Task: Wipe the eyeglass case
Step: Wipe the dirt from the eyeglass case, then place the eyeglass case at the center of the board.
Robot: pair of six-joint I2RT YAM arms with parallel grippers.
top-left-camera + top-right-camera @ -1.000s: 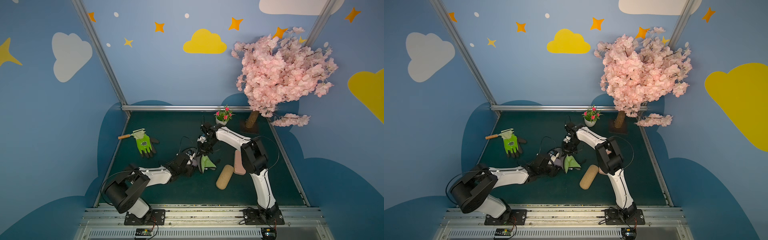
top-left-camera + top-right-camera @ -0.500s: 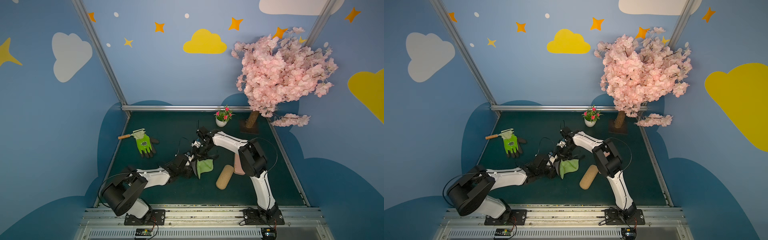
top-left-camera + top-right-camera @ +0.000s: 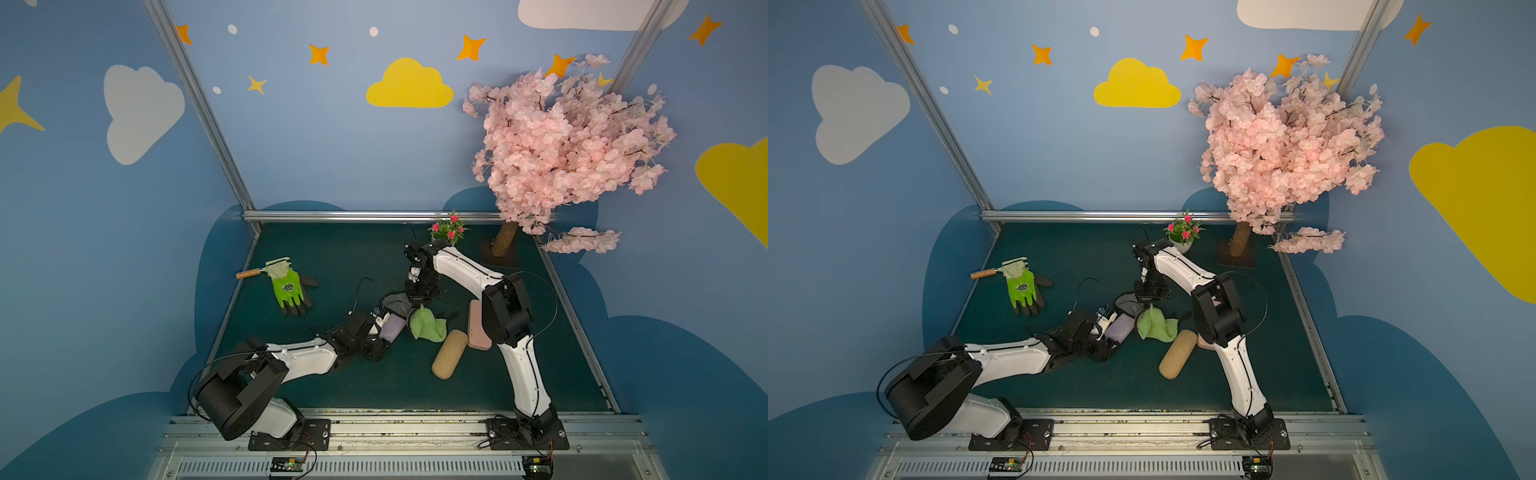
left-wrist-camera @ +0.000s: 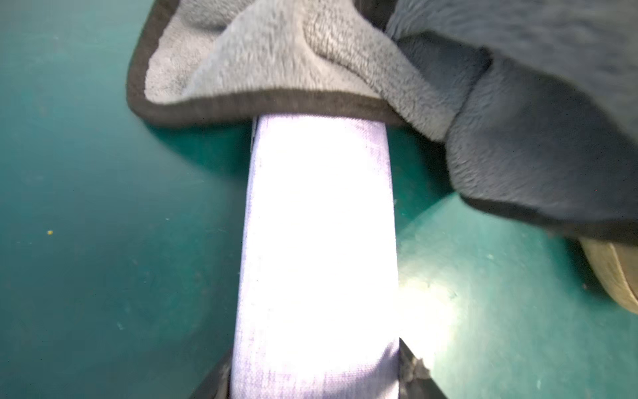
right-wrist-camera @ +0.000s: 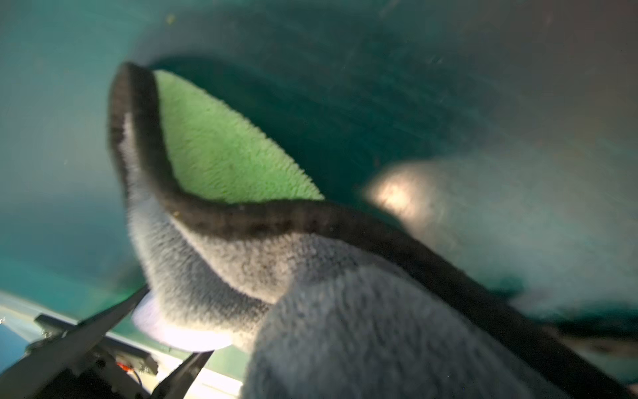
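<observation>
A lilac eyeglass case (image 3: pixel 392 326) (image 3: pixel 1119 326) lies low over the green table, and my left gripper (image 3: pixel 376 332) (image 3: pixel 1104 332) is shut on its near end. In the left wrist view the case (image 4: pixel 317 241) runs straight out from between the left gripper (image 4: pixel 314 376) fingers (image 4: pixel 414 376). My right gripper (image 3: pixel 419 300) (image 3: pixel 1148 300) points down, shut on a cloth (image 3: pixel 426 326) (image 3: pixel 1154 324) that is grey on one side and green on the other. The cloth (image 4: pixel 293 58) (image 5: pixel 345 328) drapes over the case's far end (image 5: pixel 172 331) and hides the right jaws.
A cork-coloured case (image 3: pixel 448 353) and a pink case (image 3: pixel 478 326) lie just right of the cloth, by the right arm. A green glove (image 3: pixel 286 284) and a wooden-handled tool (image 3: pixel 249 273) lie at the left. A flower pot (image 3: pixel 449 230) and a blossom tree (image 3: pixel 503 241) stand at the back.
The right gripper drew the cloth to the left over the case, then came back to the right. The left gripper kept its hold on the case and barely shifted.
</observation>
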